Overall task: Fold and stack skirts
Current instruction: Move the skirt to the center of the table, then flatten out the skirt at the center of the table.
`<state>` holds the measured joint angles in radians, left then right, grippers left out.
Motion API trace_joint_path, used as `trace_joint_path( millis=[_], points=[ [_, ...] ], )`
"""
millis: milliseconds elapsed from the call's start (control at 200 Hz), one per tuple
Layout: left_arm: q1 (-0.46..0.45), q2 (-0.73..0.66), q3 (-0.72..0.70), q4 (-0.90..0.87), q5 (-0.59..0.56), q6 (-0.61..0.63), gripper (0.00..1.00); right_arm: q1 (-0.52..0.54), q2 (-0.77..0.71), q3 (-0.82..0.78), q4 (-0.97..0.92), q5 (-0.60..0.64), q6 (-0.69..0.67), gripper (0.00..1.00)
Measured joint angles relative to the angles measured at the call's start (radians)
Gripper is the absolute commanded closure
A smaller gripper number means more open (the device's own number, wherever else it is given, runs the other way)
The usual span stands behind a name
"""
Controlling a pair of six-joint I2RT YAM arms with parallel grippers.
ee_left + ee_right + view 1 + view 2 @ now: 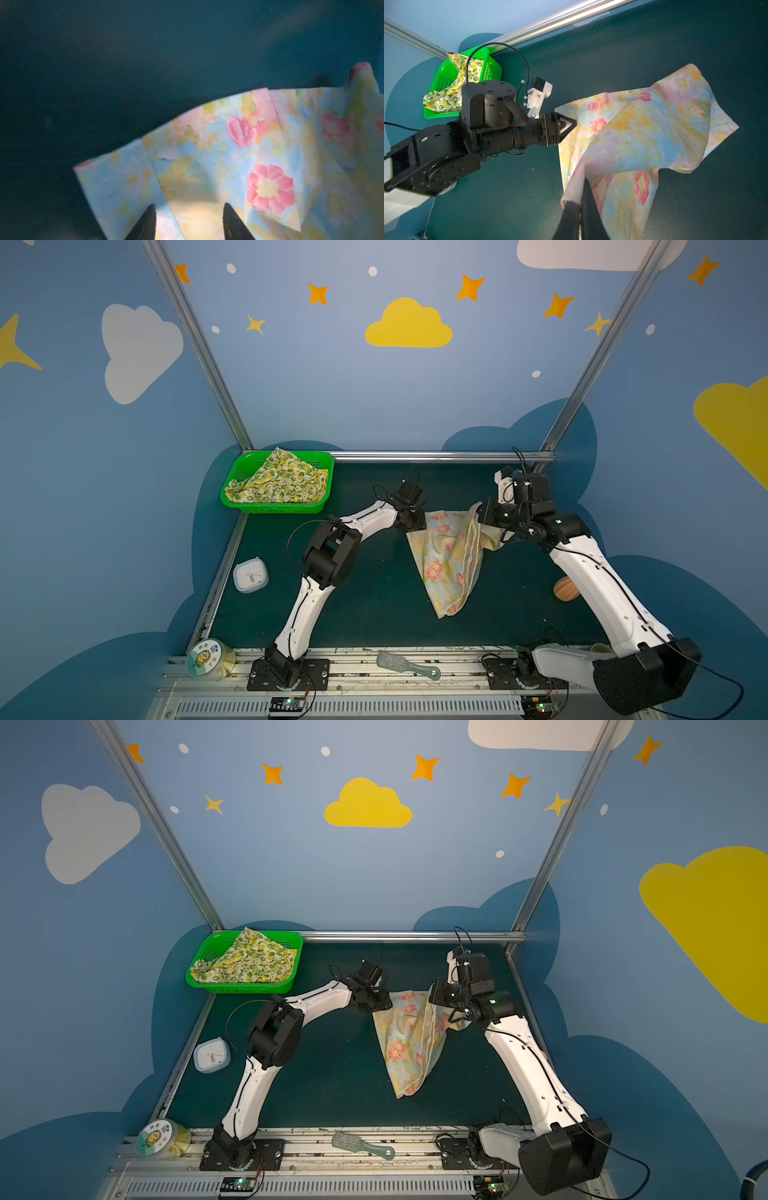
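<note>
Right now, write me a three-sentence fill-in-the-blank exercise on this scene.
The lemon-print skirt lies in the green ____.
The ____ end effector is shut on the floral skirt.
The left end effector is ____, not shut, at that skirt's edge.
Missing words: basket; right; open.

The dark green surface point(374, 593) is carrying a green mesh basket point(274, 508) in its far left corner and a pale clock point(250, 575) by its left edge. An orange ribbed object point(564, 588) is sitting near the right edge. The flowered skirt point(444, 568) is resting partly on the surface, right of the middle. On the metal rail point(457, 655) along the near edge, a jar point(210, 659) and a brush point(407, 666) are lying.
</note>
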<state>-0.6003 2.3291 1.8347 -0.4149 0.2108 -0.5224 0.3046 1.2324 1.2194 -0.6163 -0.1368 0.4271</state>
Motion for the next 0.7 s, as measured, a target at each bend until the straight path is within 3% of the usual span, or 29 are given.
trace_joint_path(
  millis=[130, 295, 466, 576, 701],
  points=[
    [0.026, -0.074, -0.095, 0.024, -0.014, 0.039, 0.38, 0.0, 0.0, -0.031, 0.016, -0.027, 0.02, 1.0],
    [0.018, -0.338, -0.338, 0.021, -0.007, 0.076, 0.35, 0.0, -0.002, -0.059, 0.031, -0.04, 0.03, 1.0],
    [-0.142, -0.567, -0.501, -0.031, 0.01, 0.067, 0.33, 0.0, -0.036, -0.092, 0.053, -0.04, 0.037, 1.0],
    [-0.254, -0.6, -0.593, -0.057, 0.044, 0.02, 0.32, 0.0, -0.062, -0.115, 0.069, -0.039, 0.037, 1.0],
    [-0.312, -0.597, -0.695, -0.07, 0.078, -0.053, 0.32, 0.0, -0.07, -0.133, 0.088, -0.036, 0.036, 1.0]
  ],
)
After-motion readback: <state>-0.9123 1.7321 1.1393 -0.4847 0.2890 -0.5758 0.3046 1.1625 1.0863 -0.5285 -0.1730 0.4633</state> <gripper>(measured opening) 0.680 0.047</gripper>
